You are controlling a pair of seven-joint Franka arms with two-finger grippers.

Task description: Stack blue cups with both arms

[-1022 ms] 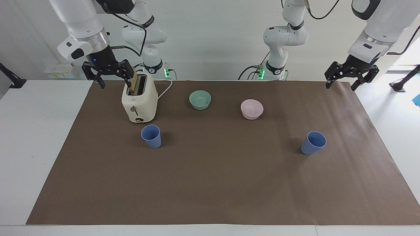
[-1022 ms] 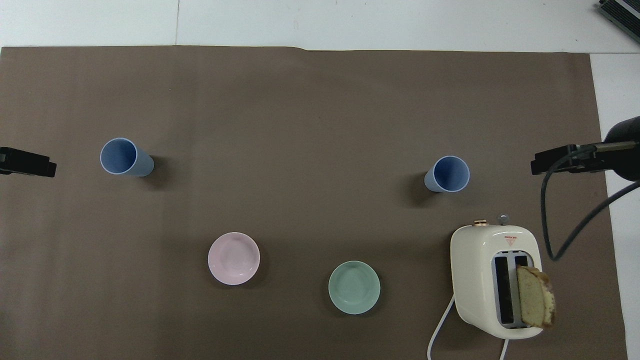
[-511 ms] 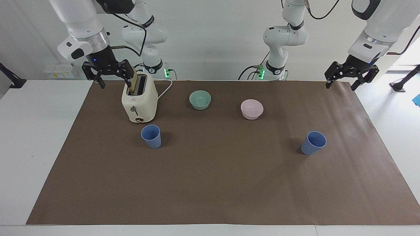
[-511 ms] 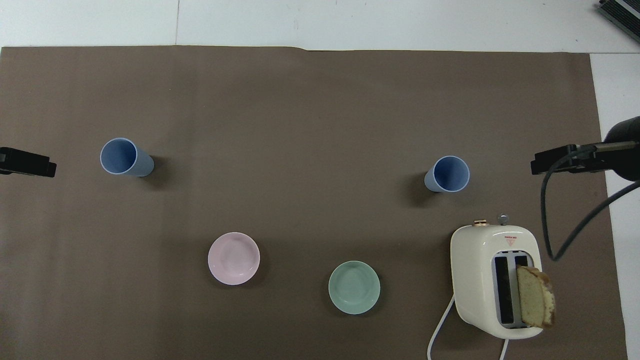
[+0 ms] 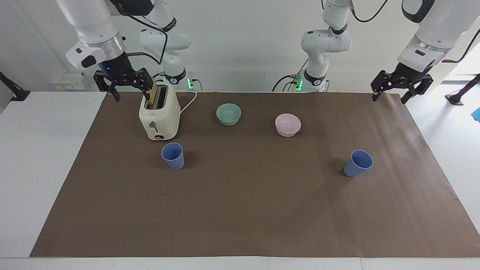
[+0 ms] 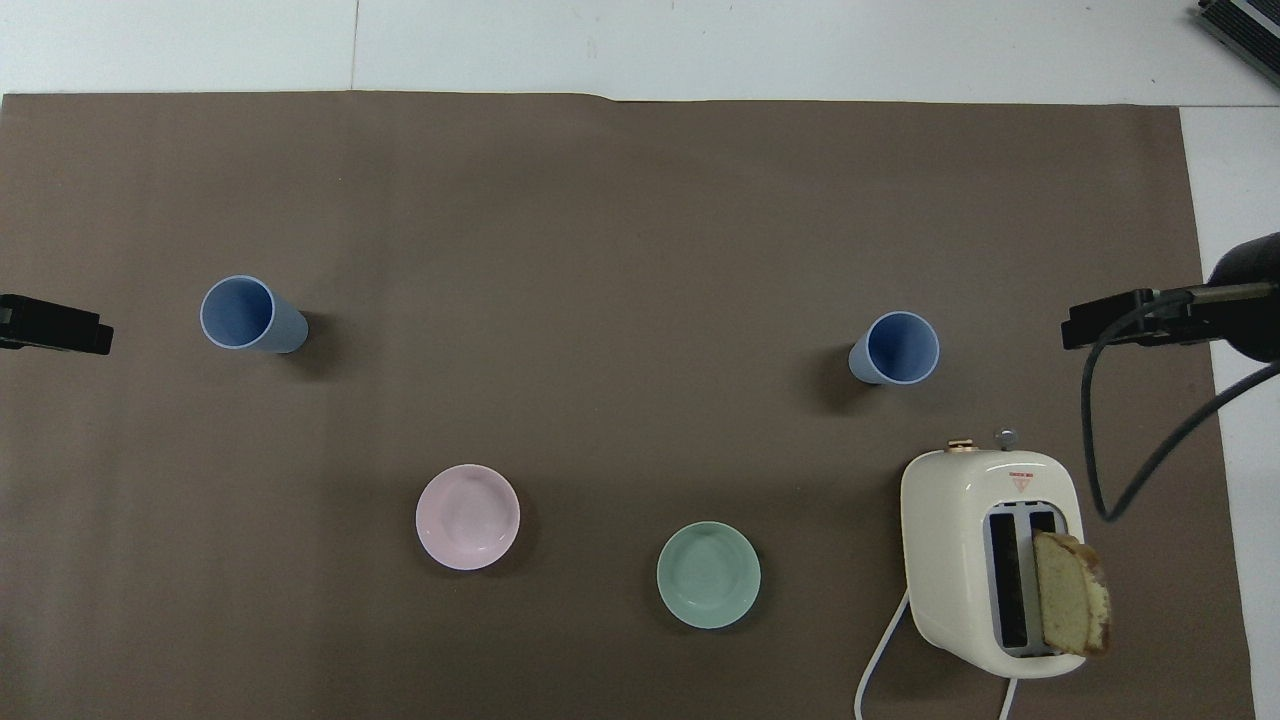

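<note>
Both blue cups stand upright, mouths up: one [image 5: 173, 156] just beside the toaster [image 5: 159, 114], the other [image 5: 358, 163] toward the left arm's end of the worktop. Nothing has shifted since a second ago. Right tool [image 5: 125, 89] hangs open, empty, by the toaster; left tool [image 5: 400, 91] open, empty, over the mat's side edge, both cropped overhead

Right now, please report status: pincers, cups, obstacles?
Left pincer and right pincer open, raised, empty. Cups apart, unstacked. Toaster beside one cup.
</note>
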